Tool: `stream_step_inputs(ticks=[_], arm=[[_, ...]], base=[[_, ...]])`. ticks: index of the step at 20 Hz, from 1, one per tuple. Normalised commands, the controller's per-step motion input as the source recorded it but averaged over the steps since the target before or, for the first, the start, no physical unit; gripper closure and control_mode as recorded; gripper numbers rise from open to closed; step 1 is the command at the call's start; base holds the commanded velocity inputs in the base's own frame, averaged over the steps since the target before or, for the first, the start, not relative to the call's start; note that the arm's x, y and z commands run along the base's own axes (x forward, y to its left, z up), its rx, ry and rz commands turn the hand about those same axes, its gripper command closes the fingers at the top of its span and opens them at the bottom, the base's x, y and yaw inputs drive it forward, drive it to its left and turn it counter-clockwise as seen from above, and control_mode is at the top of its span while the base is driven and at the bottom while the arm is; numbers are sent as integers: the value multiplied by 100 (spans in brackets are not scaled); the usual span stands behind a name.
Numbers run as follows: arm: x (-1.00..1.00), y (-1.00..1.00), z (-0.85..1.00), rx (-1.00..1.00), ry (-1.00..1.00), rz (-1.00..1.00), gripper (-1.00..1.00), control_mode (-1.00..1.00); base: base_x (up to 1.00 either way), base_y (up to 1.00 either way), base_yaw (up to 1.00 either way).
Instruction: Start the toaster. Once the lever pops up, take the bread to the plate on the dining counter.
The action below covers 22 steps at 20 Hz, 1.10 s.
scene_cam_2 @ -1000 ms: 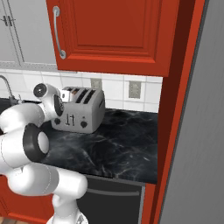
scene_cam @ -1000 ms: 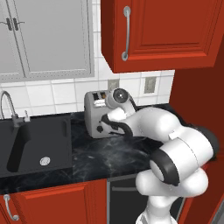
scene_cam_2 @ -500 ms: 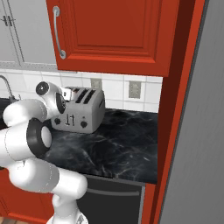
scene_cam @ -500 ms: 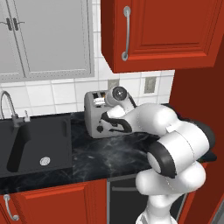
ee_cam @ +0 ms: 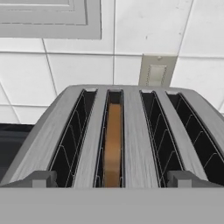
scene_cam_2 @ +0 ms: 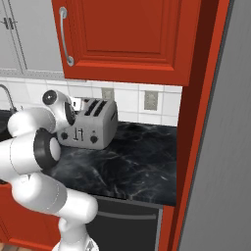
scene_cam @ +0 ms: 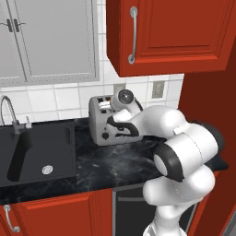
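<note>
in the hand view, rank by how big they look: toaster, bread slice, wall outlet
1. Toaster: largest by far, spanning nearly the full width.
2. Bread: a narrow brown strip, seen edge-on in the second slot from the left.
3. Wall outlet: smallest, though it sits farther back, so nearness makes its place against the bread unsure.

- One toaster (scene_cam_2: 90, 128) on the worktop, with four slots across its top.
- One slice of bread (ee_cam: 113, 142), down in the second slot from the left in the hand view.
- Two black knobs on the toaster's front.
- Two wall outlets (scene_cam_2: 151, 100) on the tiles.
- One black sink (scene_cam: 34, 150) with one tap (scene_cam: 10, 113).
- One red wall cabinet (scene_cam: 177, 32), one handle.
</note>
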Motion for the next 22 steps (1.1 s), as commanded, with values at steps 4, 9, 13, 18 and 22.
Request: stream_step_inputs(ticks=[4,9,13,18,22], arm=[[17,0,0,0,0,0,-100,-100],[16,0,0,0,0,0,-100,-100],[8,0,-1,0,0,0,-100,-100],[0,0,0,0,0,0,-100,-100],[0,0,0,0,0,0,-100,-100]], base=[[0,0,0],[0,0,0],[0,0,0],[0,0,0],[0,0,0]])
